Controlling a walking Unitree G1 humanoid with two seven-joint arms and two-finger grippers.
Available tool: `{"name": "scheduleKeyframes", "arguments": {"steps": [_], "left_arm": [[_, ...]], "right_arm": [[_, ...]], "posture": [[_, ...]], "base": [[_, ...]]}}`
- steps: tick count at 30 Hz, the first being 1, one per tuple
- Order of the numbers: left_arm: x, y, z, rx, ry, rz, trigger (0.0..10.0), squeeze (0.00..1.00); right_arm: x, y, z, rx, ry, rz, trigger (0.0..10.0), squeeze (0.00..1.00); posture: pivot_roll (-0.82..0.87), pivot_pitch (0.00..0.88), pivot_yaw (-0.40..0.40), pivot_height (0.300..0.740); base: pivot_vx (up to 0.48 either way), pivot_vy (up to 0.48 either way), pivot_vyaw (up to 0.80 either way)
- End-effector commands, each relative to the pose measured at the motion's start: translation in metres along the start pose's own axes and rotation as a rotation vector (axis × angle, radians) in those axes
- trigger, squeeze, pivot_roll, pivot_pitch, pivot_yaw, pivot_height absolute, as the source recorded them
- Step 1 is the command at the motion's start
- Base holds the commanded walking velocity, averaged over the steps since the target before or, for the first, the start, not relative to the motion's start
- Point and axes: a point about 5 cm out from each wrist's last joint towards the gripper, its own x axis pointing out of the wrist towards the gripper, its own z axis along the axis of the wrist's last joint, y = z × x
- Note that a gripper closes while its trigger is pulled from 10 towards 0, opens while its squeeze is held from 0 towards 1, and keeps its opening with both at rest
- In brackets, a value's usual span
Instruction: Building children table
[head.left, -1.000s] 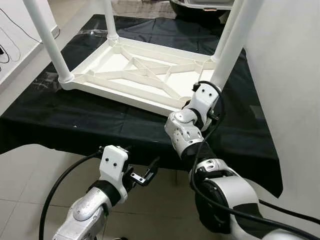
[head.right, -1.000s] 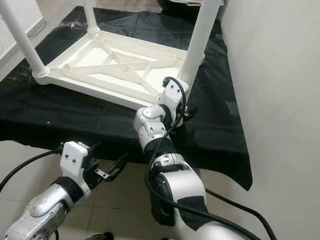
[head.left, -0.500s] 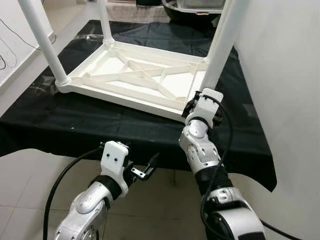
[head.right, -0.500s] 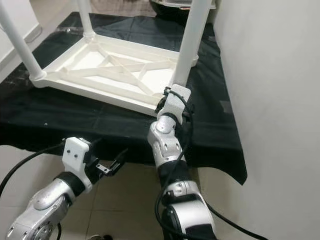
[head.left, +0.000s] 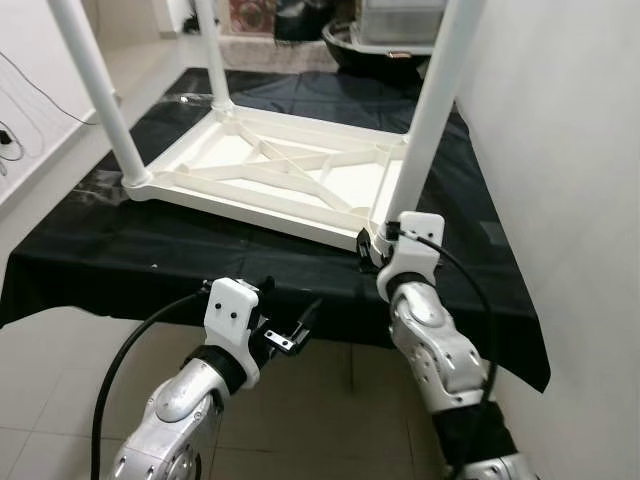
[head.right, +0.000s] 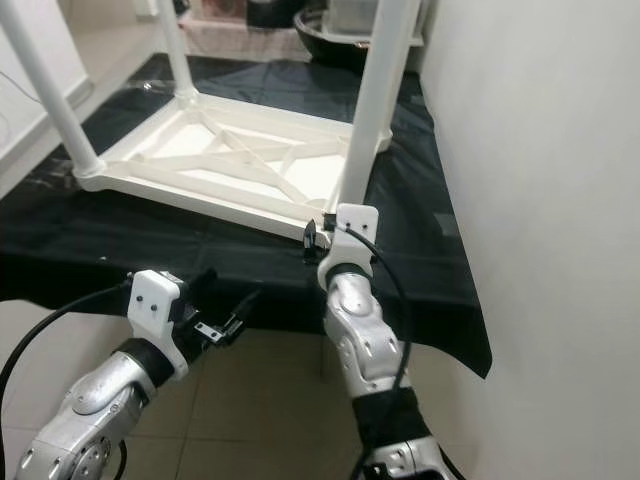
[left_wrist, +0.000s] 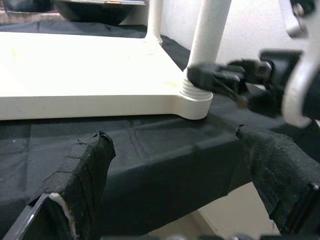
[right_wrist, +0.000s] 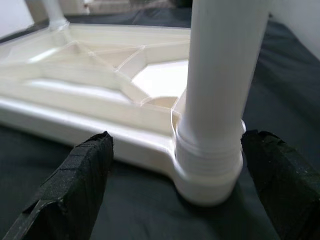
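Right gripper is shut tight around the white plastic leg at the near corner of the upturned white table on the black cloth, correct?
Not quite. The right gripper is open: the right wrist view shows its fingers spread wide on either side of the white plastic leg, clear of it. The rest holds: that leg stands at the near corner of the upturned white table on the black cloth.

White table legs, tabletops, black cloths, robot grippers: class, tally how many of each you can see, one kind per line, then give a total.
White table legs: 4
Upturned white tabletop: 1
Black cloth: 1
Robot grippers: 2, left gripper and right gripper
Total: 8
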Motion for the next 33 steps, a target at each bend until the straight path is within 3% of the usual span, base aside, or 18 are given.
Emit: {"name": "scheduleKeyframes", "arguments": {"steps": [1, 5, 6, 8, 11, 13, 23, 33], "left_arm": [[-0.002, 0.000, -0.005, 0.004, 0.018, 0.005, 10.0, 0.00], [-0.003, -0.002, -0.005, -0.001, 0.018, 0.000, 10.0, 0.00], [-0.005, -0.005, -0.004, -0.005, 0.018, -0.005, 10.0, 0.00], [-0.005, -0.005, -0.004, -0.005, 0.018, -0.005, 10.0, 0.00], [-0.006, -0.006, -0.004, -0.009, 0.019, -0.007, 10.0, 0.00], [-0.009, -0.009, -0.003, -0.017, 0.020, -0.011, 10.0, 0.00], [-0.019, -0.027, 0.004, -0.048, 0.030, -0.033, 10.0, 0.00], [-0.022, -0.036, 0.011, -0.069, 0.032, -0.037, 10.0, 0.00]], "right_arm": [[-0.010, -0.009, -0.012, -0.054, 0.039, 0.048, 10.0, 0.00], [-0.015, -0.028, -0.021, -0.143, 0.061, 0.023, 10.0, 0.00], [-0.015, -0.049, -0.030, -0.188, 0.087, -0.019, 10.0, 0.00], [-0.015, -0.049, -0.030, -0.188, 0.087, -0.019, 10.0, 0.00], [-0.011, -0.063, -0.032, -0.212, 0.101, -0.059, 10.0, 0.00], [0.000, -0.074, -0.028, -0.217, 0.091, -0.116, 10.0, 0.00], [0.037, -0.084, -0.017, -0.167, 0.069, -0.230, 10.0, 0.00], [0.053, -0.096, -0.005, -0.140, 0.047, -0.303, 10.0, 0.00]], "posture": [[0.06, 0.092, -0.022, 0.740], [0.06, 0.103, -0.022, 0.740], [0.07, 0.117, -0.021, 0.740], [0.07, 0.117, -0.021, 0.740], [0.07, 0.130, -0.019, 0.740], [0.08, 0.146, -0.017, 0.740], [0.12, 0.245, -0.020, 0.740], [0.13, 0.316, -0.009, 0.740]], "base": [[0.000, 0.000, 0.00], [0.000, 0.000, 0.00], [0.000, 0.000, 0.00], [0.000, 0.000, 0.00], [0.000, 0.000, 0.00], [0.000, 0.000, 0.00], [0.000, 0.000, 0.00], [0.000, 0.000, 0.00]]}}
